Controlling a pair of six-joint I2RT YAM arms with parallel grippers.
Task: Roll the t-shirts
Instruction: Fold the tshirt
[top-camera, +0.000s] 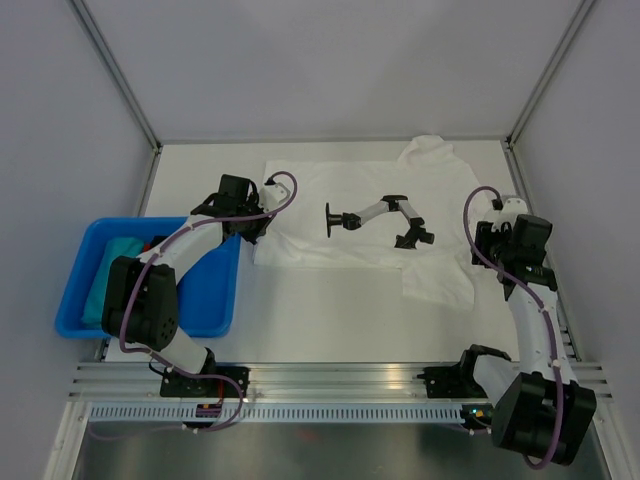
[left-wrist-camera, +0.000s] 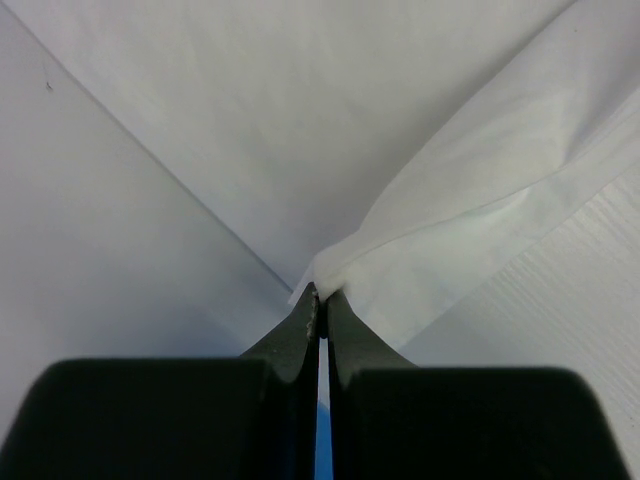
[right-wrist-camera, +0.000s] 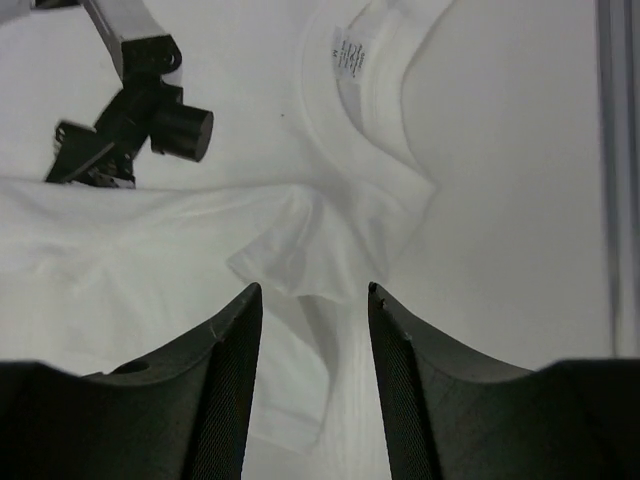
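A white t-shirt (top-camera: 310, 190) with a black printed arm-shaped mark (top-camera: 380, 218) lies spread across the far half of the table, its collar (top-camera: 428, 150) at the right. My left gripper (top-camera: 262, 230) is at the shirt's left edge; in the left wrist view the gripper (left-wrist-camera: 320, 292) is shut on a folded corner of the t-shirt (left-wrist-camera: 480, 200). My right gripper (top-camera: 483, 242) hovers over the shirt's right side. In the right wrist view it (right-wrist-camera: 315, 290) is open and empty above a rumpled fold of the shirt (right-wrist-camera: 290, 250), with the collar label (right-wrist-camera: 351, 55) beyond.
A blue bin (top-camera: 215, 295) holding teal cloth (top-camera: 110, 270) stands at the left, right beside my left arm. Grey walls and metal frame posts (top-camera: 530, 100) close in the table on three sides. A rail (right-wrist-camera: 615, 150) runs along the right edge.
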